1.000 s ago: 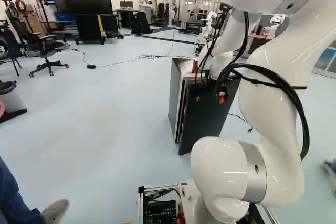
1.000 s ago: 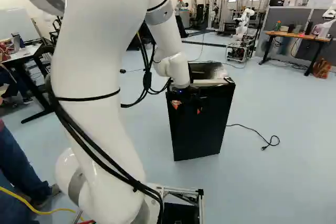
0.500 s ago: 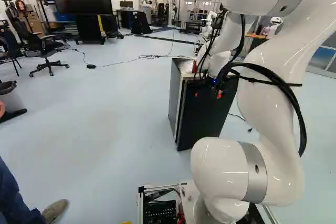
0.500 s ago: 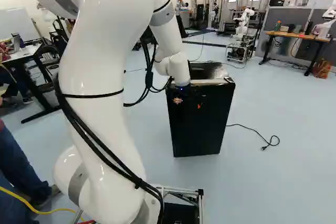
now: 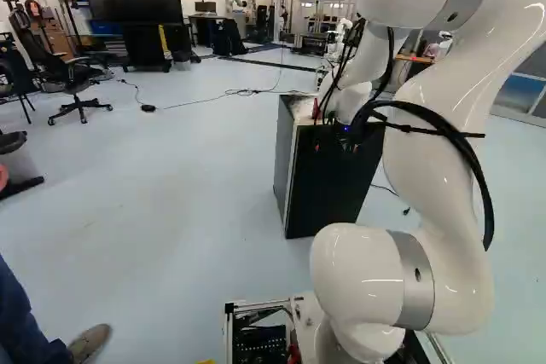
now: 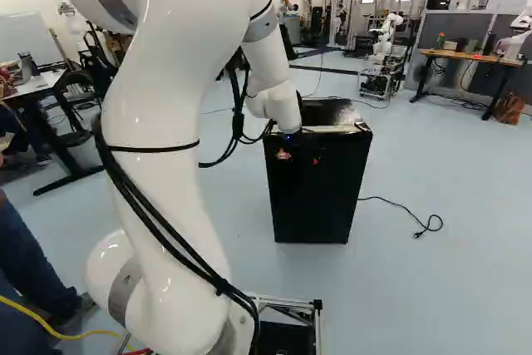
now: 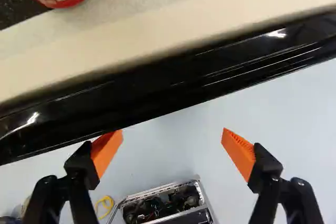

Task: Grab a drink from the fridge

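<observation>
left base view: fridge door swung to, can waiting on top

over the last second the door has swung in against the fridge; the gap at its left edge has gone, though whether it has fully latched i cannot tell. the base has not moved. the can stands on the fridge top, near the left front corner, in no grip. if that is the drink wanted, the door part looks all but done and the grasp is what remains.

the arm arches up and forward, leaning a little further forward now, and the gripper points down at the near side of the door's top edge. its fingers are spread wide with nothing between them; the left one may be touching the door. next it likely needs to lift clear, then go left and far to the can.
</observation>
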Motion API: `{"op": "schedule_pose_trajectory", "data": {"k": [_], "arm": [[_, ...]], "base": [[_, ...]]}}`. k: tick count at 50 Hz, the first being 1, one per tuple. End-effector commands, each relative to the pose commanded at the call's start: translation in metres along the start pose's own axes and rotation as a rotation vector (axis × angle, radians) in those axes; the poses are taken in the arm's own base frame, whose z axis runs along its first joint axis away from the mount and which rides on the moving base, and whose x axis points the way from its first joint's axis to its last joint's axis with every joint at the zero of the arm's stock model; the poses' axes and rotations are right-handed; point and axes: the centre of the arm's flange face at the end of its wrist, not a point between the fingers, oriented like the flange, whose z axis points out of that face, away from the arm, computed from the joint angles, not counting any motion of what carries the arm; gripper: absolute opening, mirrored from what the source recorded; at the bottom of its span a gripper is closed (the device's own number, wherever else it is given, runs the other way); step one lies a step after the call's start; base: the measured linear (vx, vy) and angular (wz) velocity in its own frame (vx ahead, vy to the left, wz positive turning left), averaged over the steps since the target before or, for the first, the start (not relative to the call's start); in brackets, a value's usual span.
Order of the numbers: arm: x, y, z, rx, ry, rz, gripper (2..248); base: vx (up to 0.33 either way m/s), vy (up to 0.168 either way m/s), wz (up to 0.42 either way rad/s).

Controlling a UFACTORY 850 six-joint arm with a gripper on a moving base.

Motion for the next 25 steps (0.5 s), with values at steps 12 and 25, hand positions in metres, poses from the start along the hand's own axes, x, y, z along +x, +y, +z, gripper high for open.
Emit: {"op": "schedule_pose_trajectory", "data": {"k": [12, 25], "arm": [[-0.004, 0.000, -0.002, 0.000, 0.002, 0.000, 247], [-0.025, 0.001, -0.012, 0.000, -0.013, 0.003, 247]], "base": [[0.000, 0.000, 0.000], [0.000, 0.000, 0.000]]}}
